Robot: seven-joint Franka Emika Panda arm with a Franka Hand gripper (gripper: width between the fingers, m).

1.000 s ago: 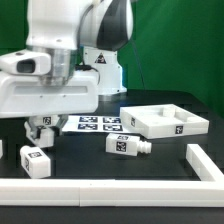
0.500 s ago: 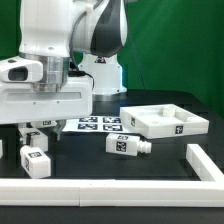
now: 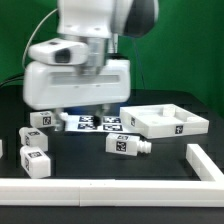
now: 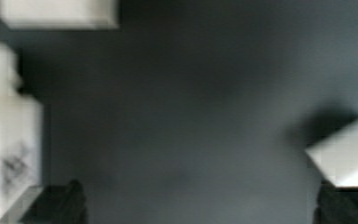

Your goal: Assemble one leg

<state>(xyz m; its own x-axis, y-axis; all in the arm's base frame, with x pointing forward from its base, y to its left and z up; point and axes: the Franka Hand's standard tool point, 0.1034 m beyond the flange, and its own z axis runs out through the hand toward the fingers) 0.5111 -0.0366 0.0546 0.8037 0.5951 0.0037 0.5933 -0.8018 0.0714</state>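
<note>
While hovering over desk [image 3: 100, 168] with end effector [image 4: 197, 205] spread open, empty: pre-grasp stage, likely. Next: lower onto leg [image 3: 127, 145] at frame centre, close.

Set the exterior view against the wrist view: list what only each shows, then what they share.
Exterior view only: the arm, four legs, the marker board, the panel and the white rail.
Wrist view only: a close, blurred look down, with white shapes at its edges, too blurred to name or to match to any part.
Both: the dark table.
</note>
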